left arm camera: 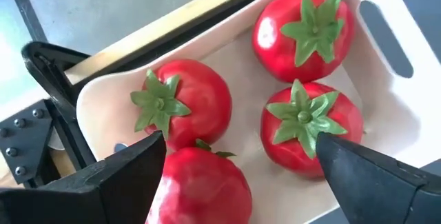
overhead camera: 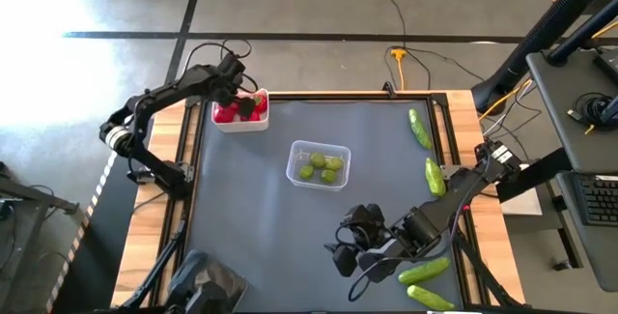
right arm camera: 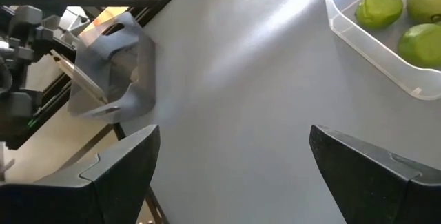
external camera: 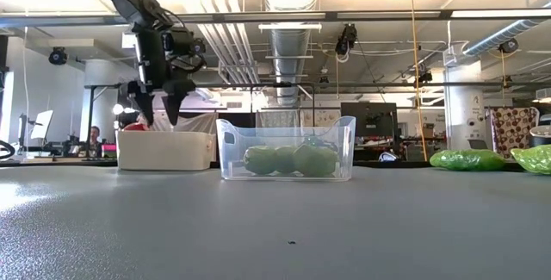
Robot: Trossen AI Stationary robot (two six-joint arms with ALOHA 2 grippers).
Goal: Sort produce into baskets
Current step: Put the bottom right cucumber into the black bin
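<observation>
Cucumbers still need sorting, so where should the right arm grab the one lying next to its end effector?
Grip the cucumber across its narrow middle, coming straight down from above. It lies flat and slanted, so turn the open right end effector crosswise to its length.

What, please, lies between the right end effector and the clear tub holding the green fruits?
Nothing: in the high view only bare dark mat separates the right end effector from the clear tub; the right wrist view shows the same empty stretch.

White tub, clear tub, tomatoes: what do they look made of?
White tub: opaque matte plastic, with a moulded handle slot. Clear tub: transparent glossy plastic; the green fruit shows through its wall. Tomatoes: likely plastic replicas, given smooth seedless shiny skin and stiff uniform green tops.
</observation>
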